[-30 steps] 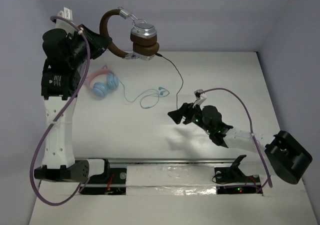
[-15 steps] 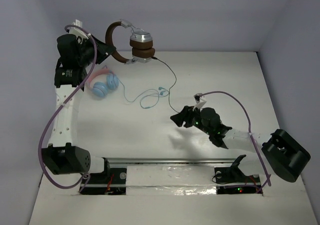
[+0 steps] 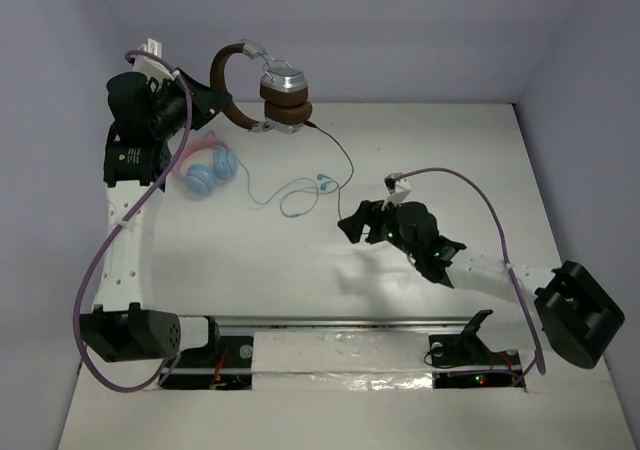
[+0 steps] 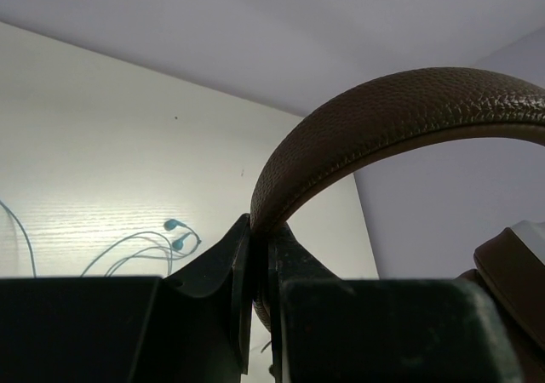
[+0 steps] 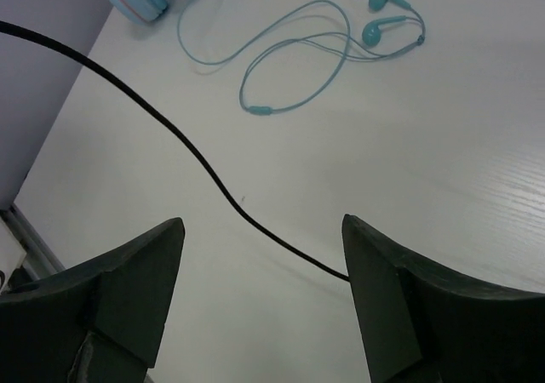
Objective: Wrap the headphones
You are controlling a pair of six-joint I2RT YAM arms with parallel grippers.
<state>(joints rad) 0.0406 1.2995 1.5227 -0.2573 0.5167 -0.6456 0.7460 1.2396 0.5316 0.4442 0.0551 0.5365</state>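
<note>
Headphones (image 3: 283,90) wrap: early step. The cable is loose and nothing is wound yet.

Nearest the arm bases: right gripper (image 5: 260,230) low over the table (image 3: 470,160), jaws wide apart, holding nothing. Thin black cable (image 5: 213,176) runs across the gap between its fingers in the wrist view. Cannot tell whether it touches either finger.

Further out: teal earbuds (image 5: 375,31) lie in a loose loop on the table, apart from the black cable. Beyond them to the left, a pink-and-blue cat-ear headset (image 3: 205,173) lies below the left arm. Neither belongs to the job.

Farthest: left gripper (image 4: 260,260) raised high at the back, jaws clamped on the brown headband (image 4: 383,115). The headphones are held up off the table, with the ear cups together to the right of the grip. The cable drops from them toward the right gripper.

Judgement: the step in hand is catching the cable. One arm holds the set up while the other lines up on the slack. The next move calls for the right jaws to close where the cable crosses the gap, then carry it round the headphones. The cable is thin and slack, so it will likely slip unless centred. Keep clear of the earbud loop.
</note>
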